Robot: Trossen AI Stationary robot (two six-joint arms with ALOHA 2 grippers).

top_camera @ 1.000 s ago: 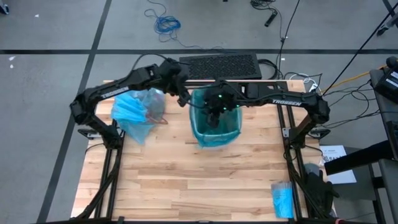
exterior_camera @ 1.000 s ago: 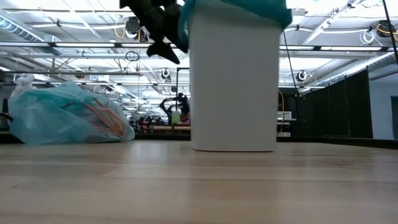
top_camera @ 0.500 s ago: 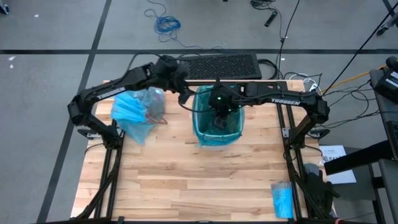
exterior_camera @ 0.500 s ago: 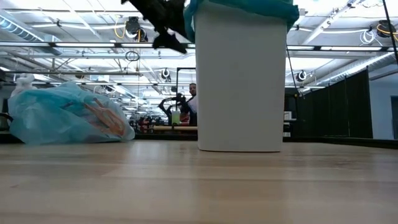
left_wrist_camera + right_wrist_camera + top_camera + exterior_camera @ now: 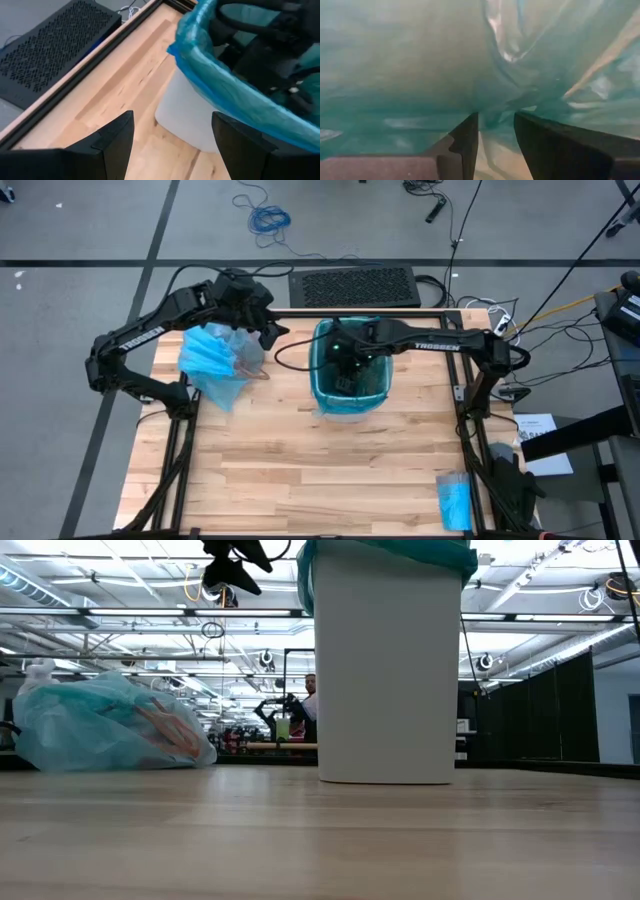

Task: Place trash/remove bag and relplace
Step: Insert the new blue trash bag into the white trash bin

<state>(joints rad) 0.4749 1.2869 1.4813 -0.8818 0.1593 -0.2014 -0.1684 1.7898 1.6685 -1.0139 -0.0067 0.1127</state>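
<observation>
left gripper (image 5: 268, 332): partly open, empty, beside the bin (image 5: 388, 670) | right gripper (image 5: 496, 131): inside teal liner (image 5: 350, 370) (narrow gap), grip unclear, possibly pinching plastic

We see a light wood-plank table (image 5: 300, 470) carrying 3 things: white bin (image 5: 388, 680) with teal liner near back centre, filled light-blue bag (image 5: 215, 358) back left, small blue roll (image 5: 454, 500) front right.

The left gripper (image 5: 268, 332) drew back from the rim of the white bin (image 5: 388, 670), ending up over the far edge of the desk (image 5: 300, 460) beside the filled bag (image 5: 215, 358). The bin itself had slid a little rightward in the low view.
</observation>
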